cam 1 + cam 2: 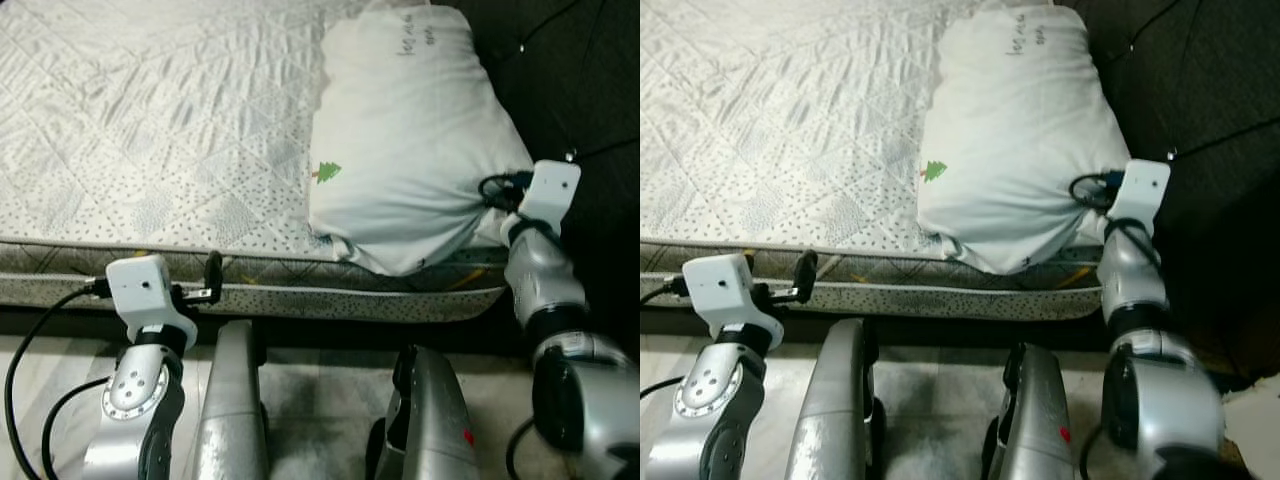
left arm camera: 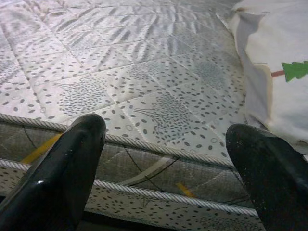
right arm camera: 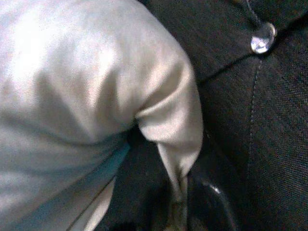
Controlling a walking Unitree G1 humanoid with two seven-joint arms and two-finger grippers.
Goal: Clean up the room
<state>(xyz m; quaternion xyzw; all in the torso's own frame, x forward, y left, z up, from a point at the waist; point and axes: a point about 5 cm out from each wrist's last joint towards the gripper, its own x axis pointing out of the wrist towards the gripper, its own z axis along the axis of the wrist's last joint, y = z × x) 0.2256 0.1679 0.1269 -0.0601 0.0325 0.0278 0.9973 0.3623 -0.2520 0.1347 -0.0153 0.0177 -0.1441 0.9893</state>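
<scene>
Lengthwise along headboard (image 1: 560,90): pillow (image 1: 405,130).

Quilted mattress (image 1: 150,120) with speckled pattern is lying ahead of the left fingers, its piped edge (image 2: 159,154) running just beyond their tips. Dark tufted headboard (image 1: 570,70) is standing beside the right fingers. Pale floor (image 1: 320,380) below, possibly tiled, is catching light.
</scene>
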